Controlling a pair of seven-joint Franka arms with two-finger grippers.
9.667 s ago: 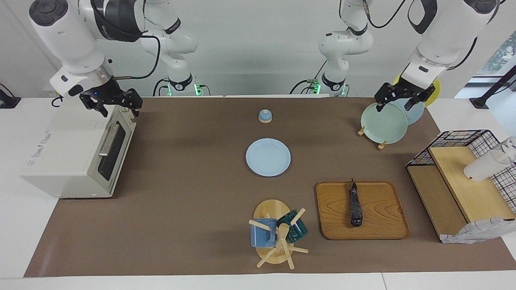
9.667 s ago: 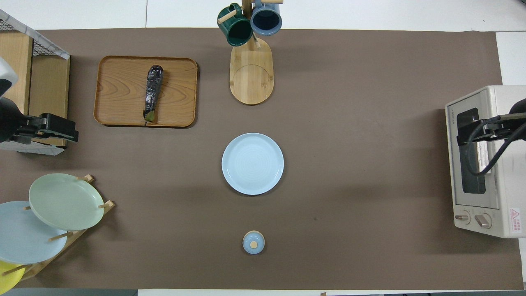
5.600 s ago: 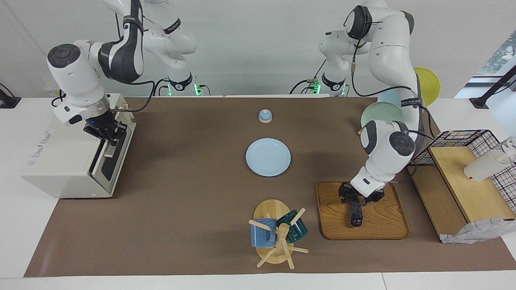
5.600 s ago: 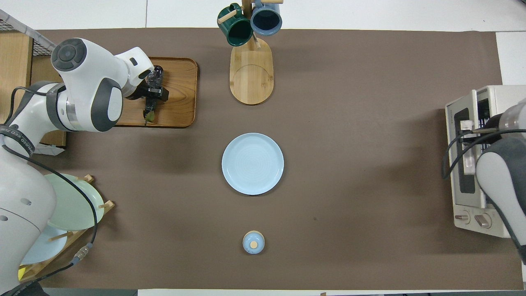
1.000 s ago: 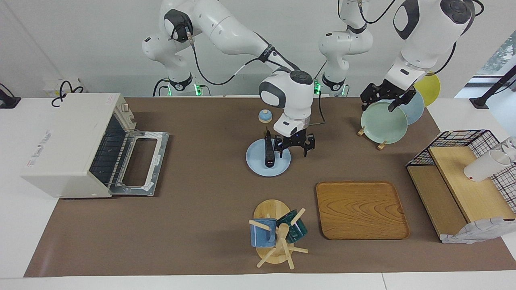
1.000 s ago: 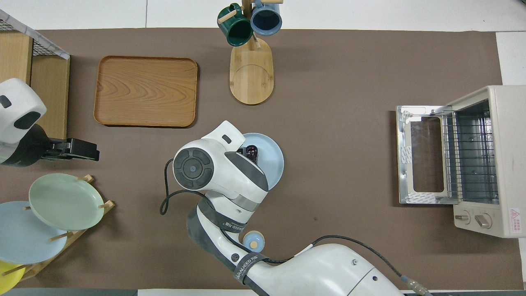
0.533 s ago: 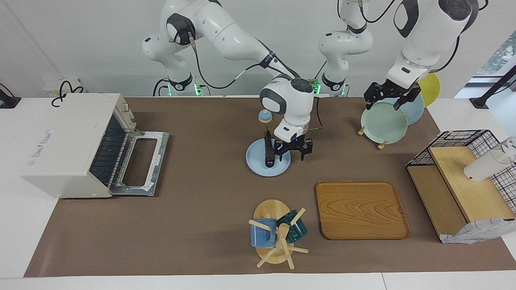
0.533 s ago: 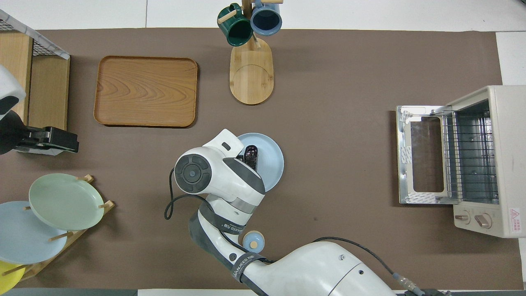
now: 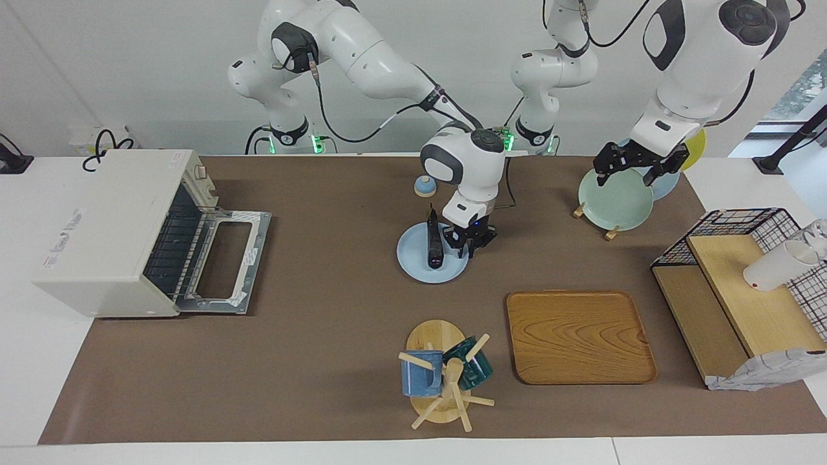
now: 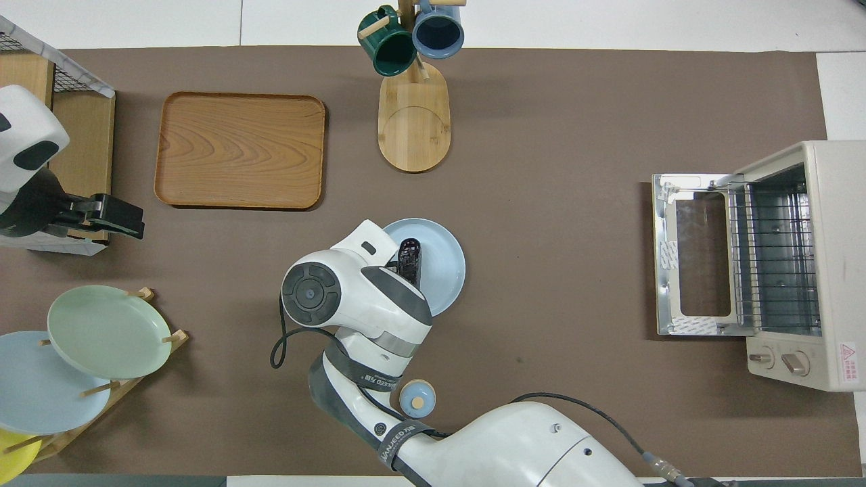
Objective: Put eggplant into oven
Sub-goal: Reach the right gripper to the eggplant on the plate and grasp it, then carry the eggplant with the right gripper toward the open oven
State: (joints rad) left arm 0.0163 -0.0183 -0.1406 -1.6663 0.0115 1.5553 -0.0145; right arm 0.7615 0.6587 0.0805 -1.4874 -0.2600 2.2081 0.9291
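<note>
Eggplant (image 9: 435, 248) has come off the wooden tray (image 9: 578, 336) since the first frames and now lies on the blue plate (image 9: 417, 261) at mid-table, and the oven (image 9: 103, 232) door (image 9: 223, 261) has gone from shut to folded flat open. From my feed, starting at the right arm's end of the table: the oven sits there with the wire rack (image 9: 171, 248) exposed and nothing on it that I can see. Well apart from it, toward the middle, the eggplant lies on the plate with its stem tip pointing at the robots and reaching past the rim. The right gripper (image 9: 470, 244) is low over the plate's edge, just beside the eggplant on the side toward the left arm's end, closer in than half a second ago. I can't tell whether that claw is apart or together, or whether it touches the eggplant. A small blue knobbed lid (image 9: 424, 186) sits nearer to the robots than the plate, and the mug tree (image 9: 446, 381) with two mugs stands farther out. The tray is bare, toward the left arm's end. The left gripper (image 9: 636, 166) waits high up between the green plate (image 9: 614, 200) in the dish rack and the wooden shelf, claw spread apart, holding nothing.
</note>
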